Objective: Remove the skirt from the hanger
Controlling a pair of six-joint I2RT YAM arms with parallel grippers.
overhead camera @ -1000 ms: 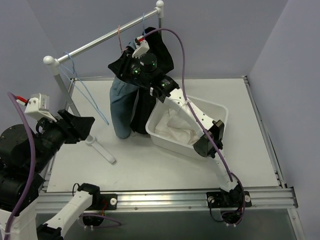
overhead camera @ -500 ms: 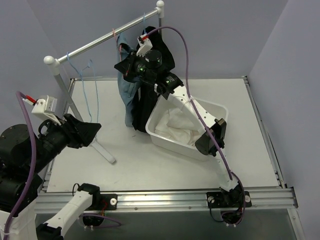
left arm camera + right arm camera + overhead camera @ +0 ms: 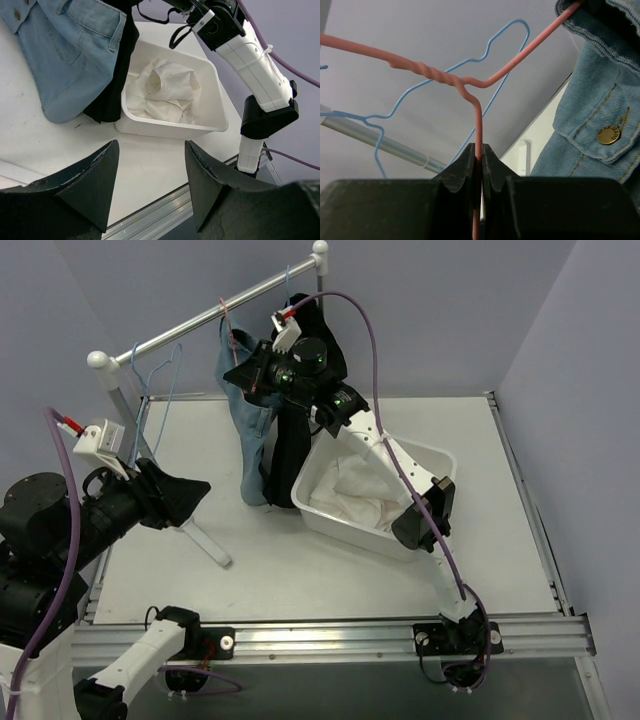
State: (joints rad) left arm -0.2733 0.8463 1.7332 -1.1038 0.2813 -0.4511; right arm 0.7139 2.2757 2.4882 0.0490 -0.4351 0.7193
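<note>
One black skirt (image 3: 290,445) hangs at the far end of the rail (image 3: 200,320), under a light-blue hanger (image 3: 289,278), its hem between the single denim garment (image 3: 65,65) and the one white tub (image 3: 165,131). A second light-blue hanger (image 3: 170,385) hangs bare near the rail's other end. There is one pink hanger (image 3: 477,115), carrying the denim. I see my right gripper (image 3: 477,152) clenched on the pink wire just below its twisted neck. My left gripper (image 3: 151,145) is partly open with nothing between its fingers, held above the worktop (image 3: 300,570), well apart from the skirt. The tub holds one white garment (image 3: 165,92). A brass button (image 3: 612,134) on the denim bears embossed lettering I cannot read.
</note>
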